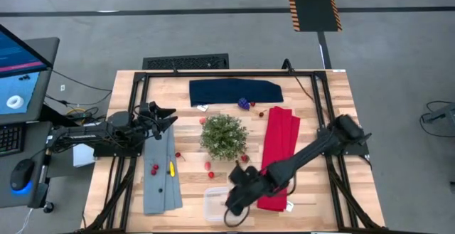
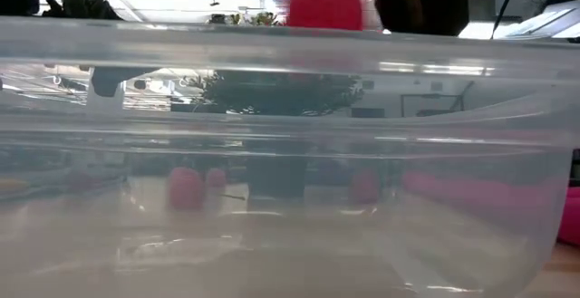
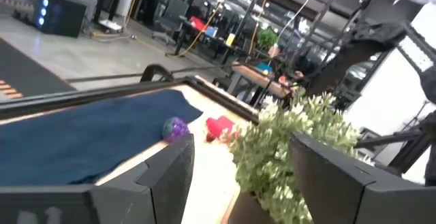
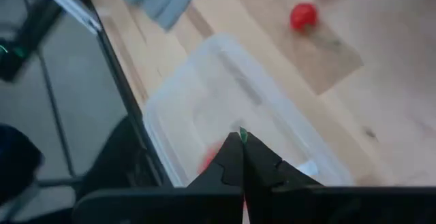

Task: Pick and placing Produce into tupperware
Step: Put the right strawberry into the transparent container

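One clear rectangular plastic tupperware [image 1: 215,204] at lower centre of the high view, right gripper [image 1: 235,204] over it, fingers closed on what seems a red berry [image 4: 210,160], left gripper [image 1: 169,115] open and empty at left, roughly five loose red berries [image 1: 208,166].

1 clear tupperware [image 1: 215,204], 1 green plant [image 1: 224,136], 3 cloths: navy [image 1: 234,92], red [image 1: 279,145], grey [image 1: 162,170].
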Controlling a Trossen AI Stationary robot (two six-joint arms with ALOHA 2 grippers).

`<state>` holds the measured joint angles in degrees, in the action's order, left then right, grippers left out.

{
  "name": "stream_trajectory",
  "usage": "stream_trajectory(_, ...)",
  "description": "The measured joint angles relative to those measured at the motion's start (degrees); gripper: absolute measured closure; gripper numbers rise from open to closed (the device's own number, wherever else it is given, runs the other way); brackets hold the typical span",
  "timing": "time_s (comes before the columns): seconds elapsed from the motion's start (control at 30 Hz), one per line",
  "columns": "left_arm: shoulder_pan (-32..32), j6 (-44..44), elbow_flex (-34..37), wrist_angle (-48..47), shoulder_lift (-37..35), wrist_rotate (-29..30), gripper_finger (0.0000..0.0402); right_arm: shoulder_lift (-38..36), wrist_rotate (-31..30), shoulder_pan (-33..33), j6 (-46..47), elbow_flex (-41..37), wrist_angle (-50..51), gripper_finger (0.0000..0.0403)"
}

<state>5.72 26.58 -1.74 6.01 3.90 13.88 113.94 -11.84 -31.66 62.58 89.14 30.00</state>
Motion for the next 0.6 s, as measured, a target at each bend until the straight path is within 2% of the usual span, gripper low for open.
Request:
stream_trajectory(0.13, -0.01, -0.01, -0.03, -0.19, -0.08, -0.01, 0.0173, 6.45, 1.09, -0.36, -1.38, 8.22, 5.94, 0.0384)
stream_trajectory(0.3, -0.01, 0.08, -0.04, -1.14, -0.11, -0.54, 0.0173, 11.81, 1.31, -0.50, -2.28, 14.82, 12.89, 0.0390)
stream_trajectory(0.6, -0.01, 0.16, -0.04, -1.78, -0.11, -3.17, 0.0173, 12.33, 1.29, -0.50, -5.50, 16.91, 14.86, 0.0338)
